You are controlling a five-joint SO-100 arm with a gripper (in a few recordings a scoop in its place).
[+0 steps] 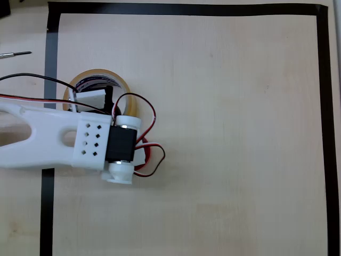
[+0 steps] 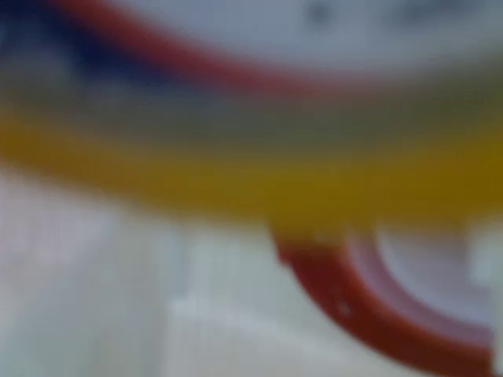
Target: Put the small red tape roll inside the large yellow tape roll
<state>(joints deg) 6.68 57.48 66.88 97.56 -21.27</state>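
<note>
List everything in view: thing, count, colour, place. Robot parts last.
large yellow tape roll: 1, translucent yellowish-tan, upper left of the taped area in the overhead view, partly under the arm; a blurred yellow band in the wrist view.
small red tape roll: 1, red with a pale core, lower right of the wrist view, just below the yellow band; too blurred to tell if they touch.
black tape border: 1 outline, black, framing the work area.
thin tool: 1, dark tip with a silver shaft, left edge outside the border.
table: 1, light wood.
arm: 1, white with a black motor and red and black wires, entering from the left.
</note>
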